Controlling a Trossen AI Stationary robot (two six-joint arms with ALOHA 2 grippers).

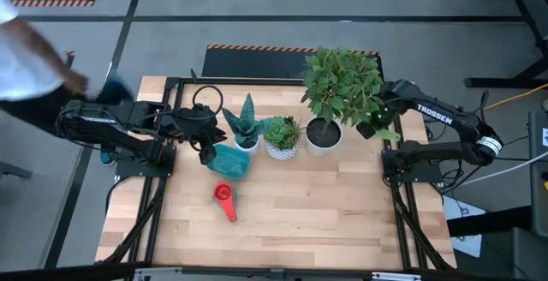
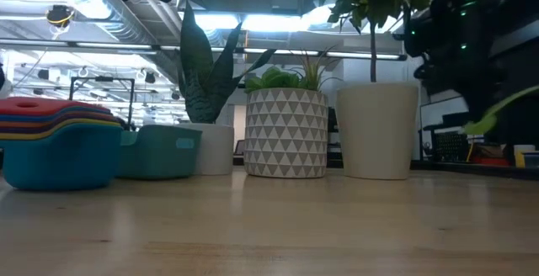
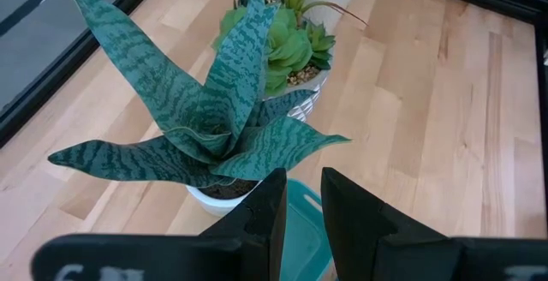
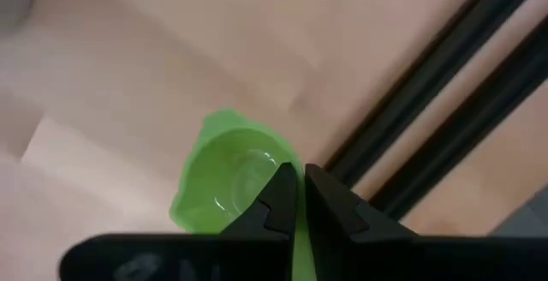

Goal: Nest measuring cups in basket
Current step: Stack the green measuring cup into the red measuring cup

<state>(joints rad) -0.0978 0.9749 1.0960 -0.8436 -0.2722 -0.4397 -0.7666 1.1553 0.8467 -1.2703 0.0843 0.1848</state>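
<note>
A stack of nested measuring cups (image 1: pixel 224 200), red on top, stands on its base on the table near the middle; the low view shows the stack (image 2: pixel 52 145) with a blue cup lowest. The teal basket (image 1: pixel 232 162) rests flat just beyond it, beside the plant pots. My left gripper (image 1: pixel 208 151) hovers over the basket's left end, open by a narrow gap with nothing between its fingers (image 3: pixel 301 182). At the right, beside the big plant, my right gripper (image 1: pixel 377 128) is shut on a green measuring cup (image 4: pixel 227 178), raised above the table. My right gripper pinches the green cup between its two fingers (image 4: pixel 278 197) where the handle (image 4: pixel 298 245) meets the bowl's rim. The fingers point down from above. The cup is lifted clear of the table and hangs tilted below them (image 2: pixel 498 113).
Three white plant pots stand in a row across the table's far half: a striped-leaf plant (image 1: pixel 247 127), a succulent (image 1: pixel 281 137) and a tall leafy one (image 1: pixel 336 92). A person (image 1: pixel 26 54) leans in at the far left, hand near my left arm. Bare wood lies toward the near edge.
</note>
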